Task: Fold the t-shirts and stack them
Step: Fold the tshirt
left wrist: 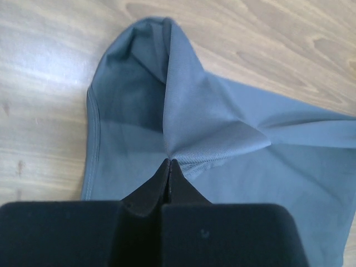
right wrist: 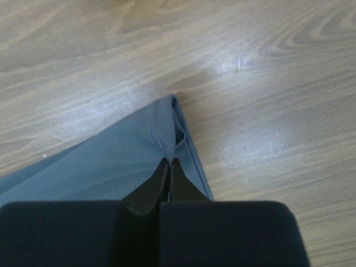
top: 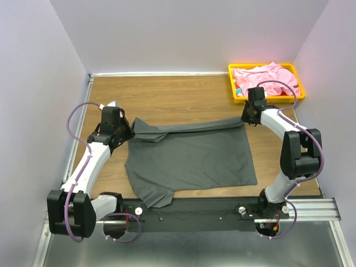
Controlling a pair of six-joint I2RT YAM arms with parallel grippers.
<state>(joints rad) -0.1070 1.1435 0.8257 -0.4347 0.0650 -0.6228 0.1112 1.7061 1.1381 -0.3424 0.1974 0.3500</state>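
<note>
The dark charcoal grey t-shirt [top: 192, 158] lies spread on the wooden table, its far edge lifted into a taut band between the grippers. My left gripper [top: 129, 129] is shut on the shirt's far left corner by the sleeve; in the left wrist view [left wrist: 169, 161] the cloth [left wrist: 211, 133] bunches at the tips. My right gripper [top: 247, 118] is shut on the far right corner; in the right wrist view [right wrist: 168, 161] the hemmed cloth [right wrist: 111, 167] is pinched at the tips. The light pink t-shirt [top: 266, 78] lies crumpled in the yellow tray [top: 235, 94] at the far right.
The yellow tray stands against the back right wall, just behind my right gripper. Bare wooden table [top: 167, 94] lies beyond the grey shirt. A black rail [top: 200, 211] with the arm bases runs along the near edge. Purple walls enclose the table on three sides.
</note>
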